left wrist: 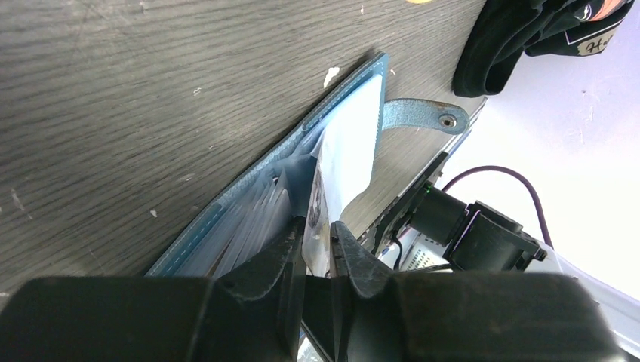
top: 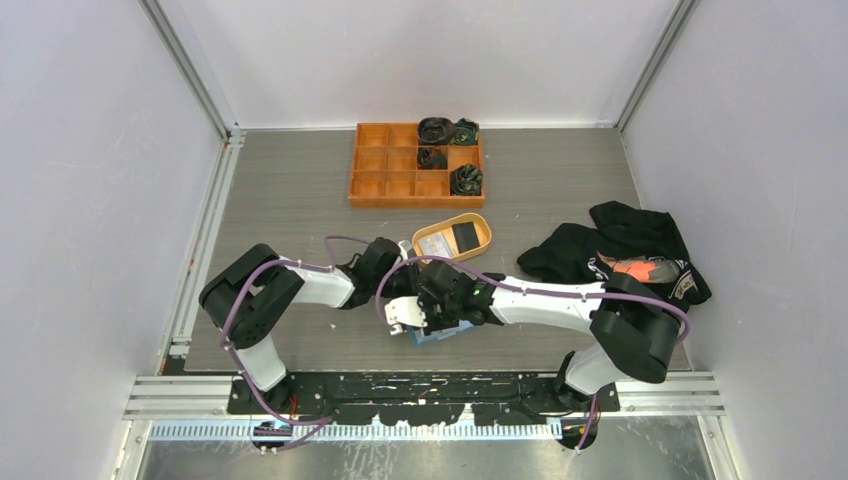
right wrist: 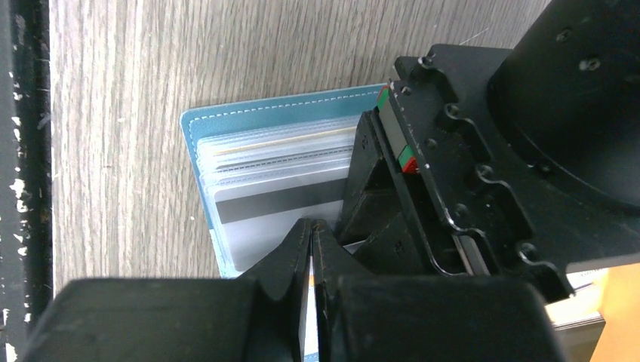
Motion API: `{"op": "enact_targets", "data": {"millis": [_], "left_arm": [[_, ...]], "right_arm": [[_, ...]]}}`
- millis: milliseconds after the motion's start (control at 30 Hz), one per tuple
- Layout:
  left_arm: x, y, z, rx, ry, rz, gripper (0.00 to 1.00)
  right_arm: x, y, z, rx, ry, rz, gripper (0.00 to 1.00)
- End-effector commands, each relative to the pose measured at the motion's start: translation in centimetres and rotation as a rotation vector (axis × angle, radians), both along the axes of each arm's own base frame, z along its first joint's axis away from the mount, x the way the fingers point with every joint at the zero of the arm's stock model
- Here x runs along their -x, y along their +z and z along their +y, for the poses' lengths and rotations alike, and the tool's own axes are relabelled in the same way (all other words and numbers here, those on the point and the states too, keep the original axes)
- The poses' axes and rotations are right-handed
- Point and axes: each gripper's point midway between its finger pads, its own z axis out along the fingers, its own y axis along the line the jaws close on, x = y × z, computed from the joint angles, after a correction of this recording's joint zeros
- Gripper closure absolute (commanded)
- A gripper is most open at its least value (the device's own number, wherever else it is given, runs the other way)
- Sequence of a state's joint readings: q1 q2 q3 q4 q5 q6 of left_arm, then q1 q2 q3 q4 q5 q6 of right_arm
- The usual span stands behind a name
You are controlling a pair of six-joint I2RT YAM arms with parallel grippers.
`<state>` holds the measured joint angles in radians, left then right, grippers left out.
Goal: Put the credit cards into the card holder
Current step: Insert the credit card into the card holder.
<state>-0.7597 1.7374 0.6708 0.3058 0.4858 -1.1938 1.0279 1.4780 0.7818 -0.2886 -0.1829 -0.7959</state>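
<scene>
A: State of the left gripper [left wrist: 318,234]?
B: Jaws narrow, pinched on a white card [left wrist: 353,143] with small print. It leans up out of the clear sleeves of the holder [right wrist: 272,147].
A: And the right gripper [right wrist: 312,226]?
B: Jaws all but closed over the middle of the holder. They sit just beside the left fingers [right wrist: 370,188].
A: Where is the holder?
B: Open, blue cover flat on the table [left wrist: 151,90], near the front edge, between the arms. Its tab [left wrist: 419,115] sticks out to one side, snap showing. A striped card [right wrist: 275,205] lies on the sleeves and runs under the left fingers; cannot tell if it is the pinched one.
A: Further out?
B: Just beyond the grippers, the dish [top: 483,226], with a black card [top: 465,236] and a pale card [top: 433,244] inside. Behind it, the tray [top: 354,165]. Off to the right, a dark cloth [top: 620,245].
</scene>
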Motion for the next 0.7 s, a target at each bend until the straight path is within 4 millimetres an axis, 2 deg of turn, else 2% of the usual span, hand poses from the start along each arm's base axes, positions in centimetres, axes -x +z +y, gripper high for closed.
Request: {"op": "enact_targets", "data": {"millis": [0, 300, 467, 667], "left_arm": [[4.1, -6.1, 4.8, -0.249, -0.032, 0.144, 0.78], [4.3, -6.0, 4.9, -0.259, -0.040, 0.151, 0.79], [4.3, -5.9, 5.2, -0.268, -0.038, 0.148, 0.79], [4.0, -5.0, 5.1, -0.263, -0.037, 0.127, 0.78]], "right_arm": [[-0.7, -0.1, -1.3, 0.063, -0.008, -0.017, 0.90], [0.1, -0.4, -2.0, 0.071, 0.006, 0.054, 0.90], [-0.5, -0.3, -2.4, 0.081, -0.021, 0.053, 0.90], [-1.4, 0.8, -3.1, 0.052, -0.068, 0.073, 0.90]]}}
